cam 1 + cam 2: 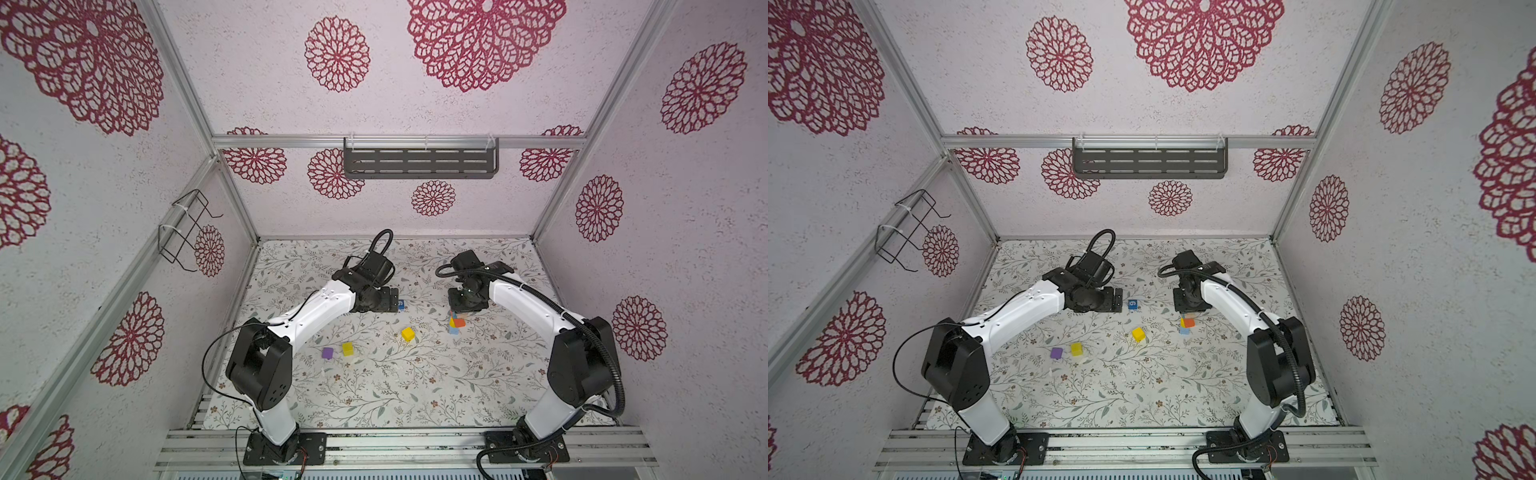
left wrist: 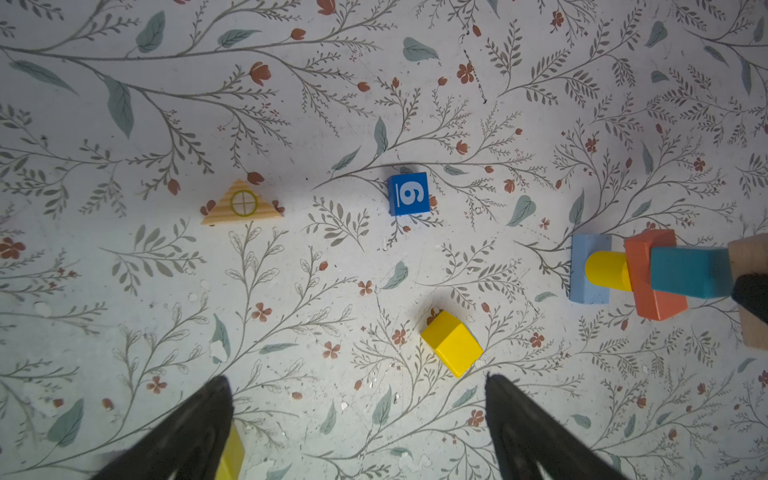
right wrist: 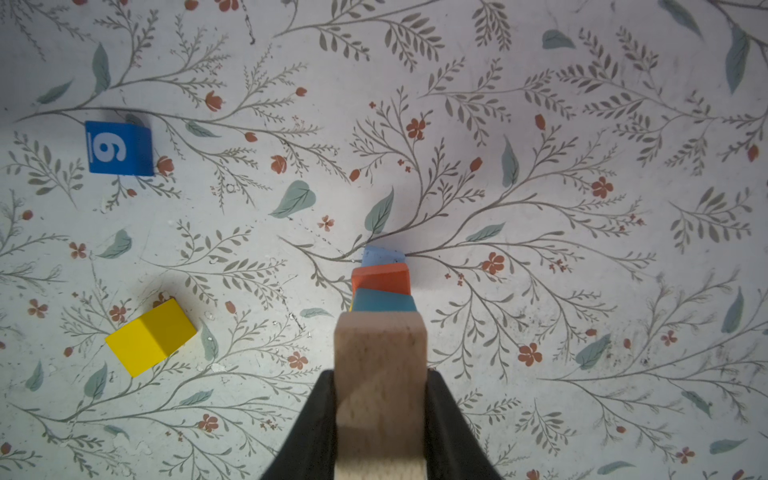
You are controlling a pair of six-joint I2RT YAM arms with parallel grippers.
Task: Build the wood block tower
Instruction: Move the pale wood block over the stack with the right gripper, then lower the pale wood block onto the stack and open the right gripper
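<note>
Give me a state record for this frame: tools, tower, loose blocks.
left tool: open, empty, above the table
right tool: shut on tan block, held over the tower
tower, bottom up: light blue slab, yellow cylinder, orange block, teal block
tan-to-teal contact: cannot tell
loose on table: 6 cube, yellow cube, second yellow cube, purple cube, triangle
</note>
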